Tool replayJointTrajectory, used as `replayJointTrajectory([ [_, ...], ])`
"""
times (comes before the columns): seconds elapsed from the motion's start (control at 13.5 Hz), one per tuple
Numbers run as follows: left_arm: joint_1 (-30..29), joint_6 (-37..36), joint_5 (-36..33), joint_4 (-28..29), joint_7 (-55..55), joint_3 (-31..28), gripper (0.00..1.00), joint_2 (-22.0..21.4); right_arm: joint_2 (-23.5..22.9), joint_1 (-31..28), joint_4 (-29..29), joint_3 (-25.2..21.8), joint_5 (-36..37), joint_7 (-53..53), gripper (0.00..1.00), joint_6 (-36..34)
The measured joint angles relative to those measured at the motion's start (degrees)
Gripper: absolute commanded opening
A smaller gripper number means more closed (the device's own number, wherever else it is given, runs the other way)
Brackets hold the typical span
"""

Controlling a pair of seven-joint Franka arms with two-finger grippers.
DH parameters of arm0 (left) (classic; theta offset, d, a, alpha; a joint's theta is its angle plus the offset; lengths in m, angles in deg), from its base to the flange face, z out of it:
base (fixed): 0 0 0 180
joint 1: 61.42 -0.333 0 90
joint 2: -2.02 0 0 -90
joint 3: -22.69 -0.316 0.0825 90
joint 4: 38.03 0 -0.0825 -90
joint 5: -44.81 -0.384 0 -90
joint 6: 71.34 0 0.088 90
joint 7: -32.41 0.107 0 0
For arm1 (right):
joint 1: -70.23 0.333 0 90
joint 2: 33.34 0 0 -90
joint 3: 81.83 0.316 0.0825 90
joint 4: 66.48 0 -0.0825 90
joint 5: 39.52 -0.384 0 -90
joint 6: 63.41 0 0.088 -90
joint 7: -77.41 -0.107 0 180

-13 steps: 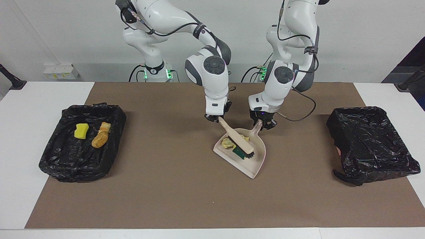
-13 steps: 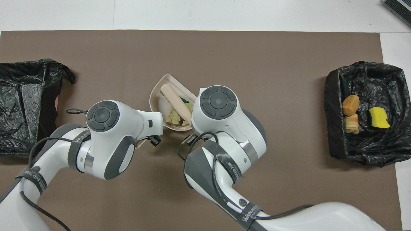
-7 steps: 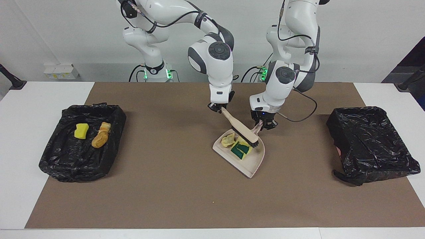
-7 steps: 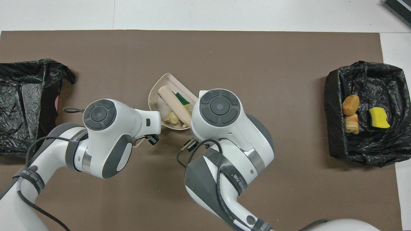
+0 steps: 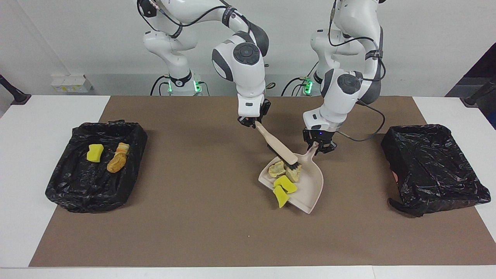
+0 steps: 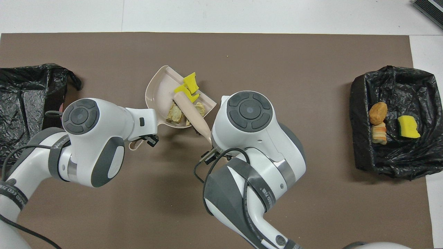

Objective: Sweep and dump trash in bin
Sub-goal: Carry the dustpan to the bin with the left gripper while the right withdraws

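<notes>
- Left gripper (image 5: 320, 147) is clamped on the dustpan (image 5: 310, 186) handle.
- Right gripper (image 5: 252, 123) grips the brush (image 5: 279, 148), bristles apparently touching the trash (image 5: 285, 182) in the pan.

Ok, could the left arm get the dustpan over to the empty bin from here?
Probably yes. The left gripper is shut on the dustpan handle, and only bare mat lies between it and the empty bin at that arm's end. One yellow scrap overhangs the lip and may drop.

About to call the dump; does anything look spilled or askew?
Yes: one yellow sponge chunk hangs over the dustpan's open lip, partly above the mat, so it may drop when carried.
</notes>
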Motion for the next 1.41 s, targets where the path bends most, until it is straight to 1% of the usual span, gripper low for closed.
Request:
replayJointTrajectory([
  [0.22, -0.19, 0.0, 0.0, 0.0, 0.12, -0.01, 0.0, -0.36, 0.21, -1.93, -0.05, -0.1, -0.01, 0.05, 0.0, -0.42],
  [0.3, -0.19, 0.0, 0.0, 0.0, 0.12, -0.01, 0.0, -0.38, 0.67, -3.15, -0.03, -0.11, -0.01, 0.71, 0.0, -1.59],
  [0.52, -0.37, -0.3, 0.0, 0.05, 0.11, -0.08, 0.0, -0.38, 3.32, -6.38, -0.36, -0.18, -0.07, 2.01, 0.0, -9.47],
  [0.59, -0.79, -0.57, 0.0, 0.09, 0.11, -0.08, 0.0, -0.37, 4.52, -6.84, -1.44, -0.2, -0.16, 1.35, 0.0, -11.02],
  [0.74, -2.62, -0.81, 0.0, 0.05, 0.11, -0.16, 0.0, -0.74, 7.41, -6.68, -5.78, -0.12, -0.23, -4.3, 0.0, -11.26],
  [0.89, -5.9, -1.21, 0.0, -0.29, 0.4, -0.23, 0.0, -2.6, 10.64, -5.76, -10.81, 0.07, -0.61, -12.51, 0.0, -9.67],
  [0.97, -7.75, -2.72, 0.0, -0.74, 0.75, -0.27, 0.0, -4.14, 12.29, -4.83, -13.32, 0.11, -1.74, -16.68, 0.0, -7.8],
  [1.19, -13.81, -11.48, 0.0, -4.58, 4.07, -0.41, 0.0, -7.44, 16.22, -1.11, -18.61, 0.19, -5.39, -27.99, 0.0, -3.14],
  [1.26, -16.13, -15.07, 0.0, -6.79, 5.92, -0.47, 0.0, -7.94, 16.95, 0.95, -19.87, 0.21, -5.86, -32.49, 0.0, -1.76],
  [1.41, -20.93, -22.19, 0.01, -10.82, 11.26, -0.58, 0.0, -8.22, 17.27, 5.78, -22.63, 0.37, -6.17, -41.23, 0.0, 3.25],
])
